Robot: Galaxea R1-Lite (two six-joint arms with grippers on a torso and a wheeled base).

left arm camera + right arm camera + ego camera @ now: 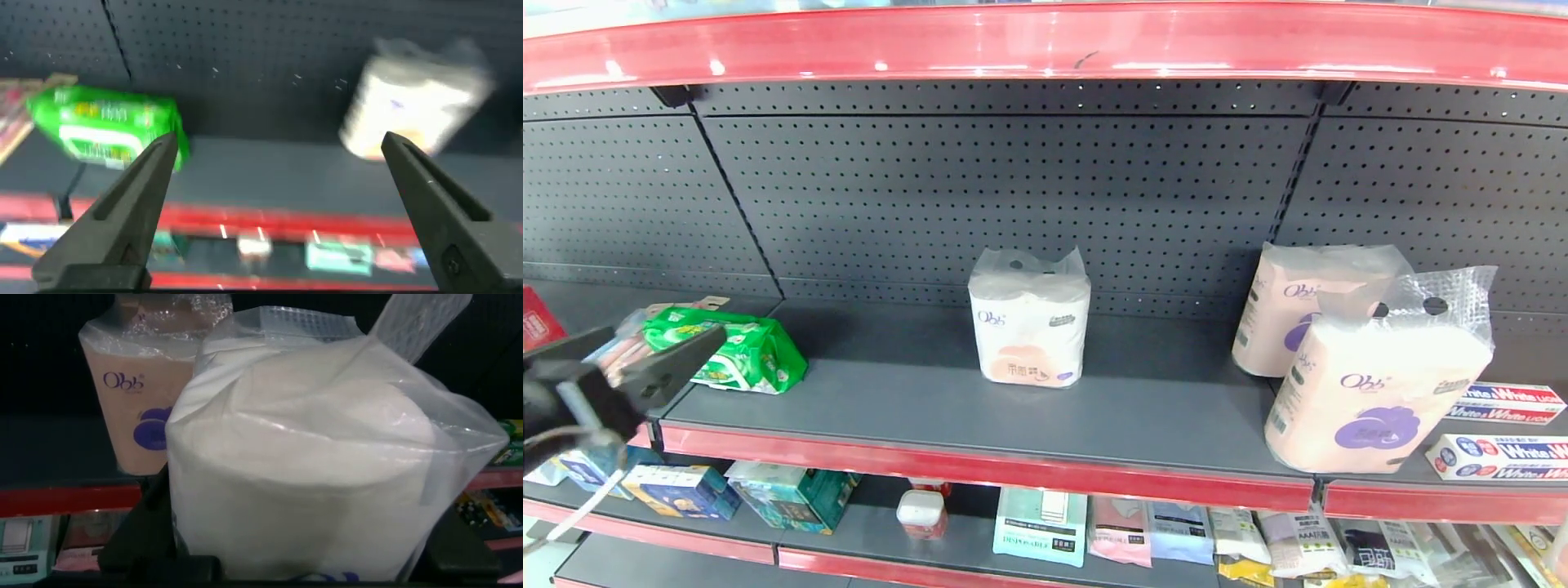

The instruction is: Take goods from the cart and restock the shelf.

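Note:
My right gripper (302, 539) is shut on a pink toilet paper pack (1372, 400), its dark fingers (135, 535) pressing both sides of the pack (319, 474). Another pink pack sits at the front edge of the grey shelf (1143, 408), at the right. Just behind it stands a third pink pack (1286, 314) (135, 408). A smaller white pack (1029, 327) (413, 98) stands upright mid-shelf. My left gripper (666, 335) (278, 143) hangs open and empty in front of the shelf's left end, near a green wipes pack (743, 351) (106, 122).
Two toothpaste boxes (1503, 404) lie at the shelf's right end. A red pack (538, 318) sits at the far left. Bare shelf lies on either side of the white pack. The lower shelf (980, 531) holds several boxes and packets. A red shelf lip (980, 465) runs along the front.

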